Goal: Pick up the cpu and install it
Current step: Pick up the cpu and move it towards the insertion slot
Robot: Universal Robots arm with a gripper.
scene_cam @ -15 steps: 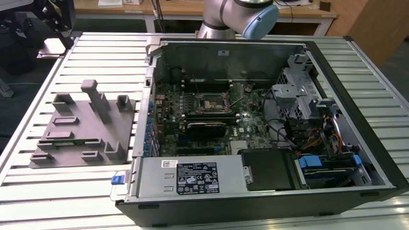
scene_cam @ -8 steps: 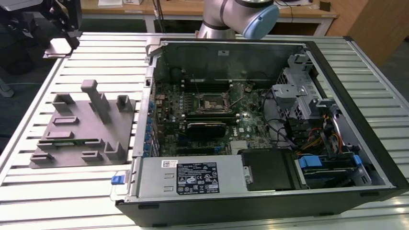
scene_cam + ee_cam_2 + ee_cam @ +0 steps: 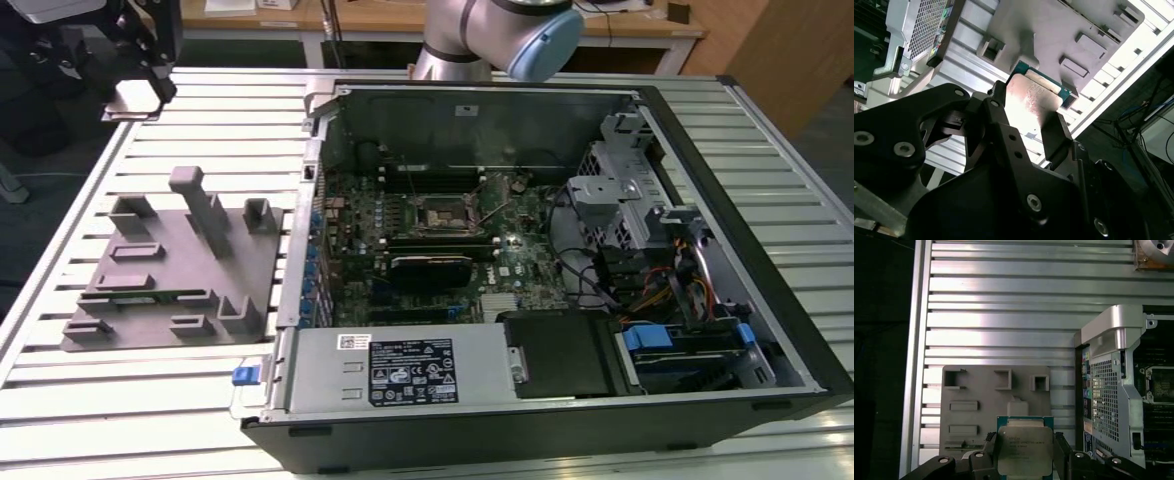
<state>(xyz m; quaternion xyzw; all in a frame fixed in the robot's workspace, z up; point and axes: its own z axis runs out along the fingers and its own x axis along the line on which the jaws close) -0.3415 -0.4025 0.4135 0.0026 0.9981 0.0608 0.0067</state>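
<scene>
Aloft over the slatted surface (image 3: 1004, 315) and its grey holder (image 3: 979, 390), the cpu (image 3: 1025, 454) sat clamped by two opposite edges in the part-open pincer (image 3: 1026, 442), judged light, rigid, smooth-lidded, delicate underneath, best held edgewise.

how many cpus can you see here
1. The cpu is clamped in the gripper, grey holder behind it in the first wrist view. The socket in the case looks hollow, so none seems hidden there.
</scene>
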